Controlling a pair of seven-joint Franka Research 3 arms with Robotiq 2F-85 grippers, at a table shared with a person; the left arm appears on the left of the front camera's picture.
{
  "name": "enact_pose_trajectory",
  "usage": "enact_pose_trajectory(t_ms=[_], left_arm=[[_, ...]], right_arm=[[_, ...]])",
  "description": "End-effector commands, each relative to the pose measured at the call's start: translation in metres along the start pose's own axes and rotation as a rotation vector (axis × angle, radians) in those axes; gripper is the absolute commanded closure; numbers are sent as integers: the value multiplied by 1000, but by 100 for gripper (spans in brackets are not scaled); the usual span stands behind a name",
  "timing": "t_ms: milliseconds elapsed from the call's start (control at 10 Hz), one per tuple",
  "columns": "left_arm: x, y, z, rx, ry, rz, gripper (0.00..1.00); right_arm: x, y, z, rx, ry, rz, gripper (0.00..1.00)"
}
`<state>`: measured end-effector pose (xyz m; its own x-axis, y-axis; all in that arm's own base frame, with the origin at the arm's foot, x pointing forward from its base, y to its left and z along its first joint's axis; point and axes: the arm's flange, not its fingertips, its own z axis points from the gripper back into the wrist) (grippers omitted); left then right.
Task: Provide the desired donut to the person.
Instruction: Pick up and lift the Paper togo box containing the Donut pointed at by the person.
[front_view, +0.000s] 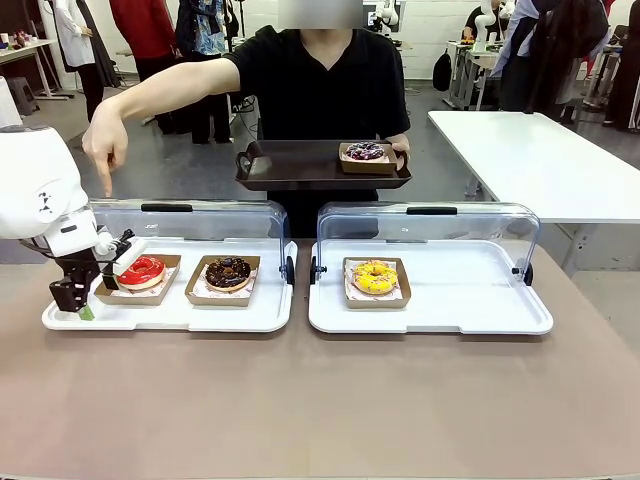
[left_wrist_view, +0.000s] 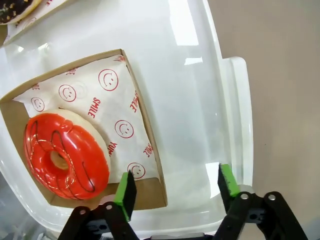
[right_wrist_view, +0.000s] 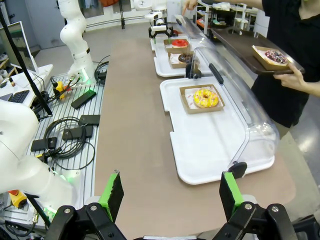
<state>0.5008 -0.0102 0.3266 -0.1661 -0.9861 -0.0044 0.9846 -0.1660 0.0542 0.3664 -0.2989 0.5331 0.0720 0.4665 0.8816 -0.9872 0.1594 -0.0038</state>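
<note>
We see a red-iced ring donut (left_wrist_view: 65, 155) with a wet-looking, glossy glaze. It lies on thin white paper printed with red smileys (left_wrist_view: 112, 107), matt and slightly creased, inside a shallow brown cardboard box (left_wrist_view: 147, 195), also matt. The white plastic serving tray (left_wrist_view: 200, 100) beneath is smooth and mirrors bright patches of light. We note a hinged dome lid (front_view: 190, 225) of clear, glossy plastic, a matt, even brown table (front_view: 320, 400), matt green pads (left_wrist_view: 125, 192) on the left pincer (left_wrist_view: 175, 186), and a black short-sleeved T-shirt (front_view: 320, 90) of plain matt cloth.

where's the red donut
In the front view, the red donut sits boxed at the left end of the left tray, beside the chocolate donut, by the left gripper.
</note>
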Motion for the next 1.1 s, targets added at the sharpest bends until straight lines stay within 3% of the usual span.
enact_pose_trajectory(t_ms=[0,100,200,1000], left_arm=[[-3,5,-1,19,-20,-9,100],[-2,6,0,19,-23,-8,60],[-2,4,0,22,-27,-5,100],[-2,2,7,17,-40,-7,100]], right_arm=[[0,1,0,5,-1,0,0],[0,1,0,5,-1,0,0],[0,1,0,5,-1,0,0],[0,1,0,5,-1,0,0]])
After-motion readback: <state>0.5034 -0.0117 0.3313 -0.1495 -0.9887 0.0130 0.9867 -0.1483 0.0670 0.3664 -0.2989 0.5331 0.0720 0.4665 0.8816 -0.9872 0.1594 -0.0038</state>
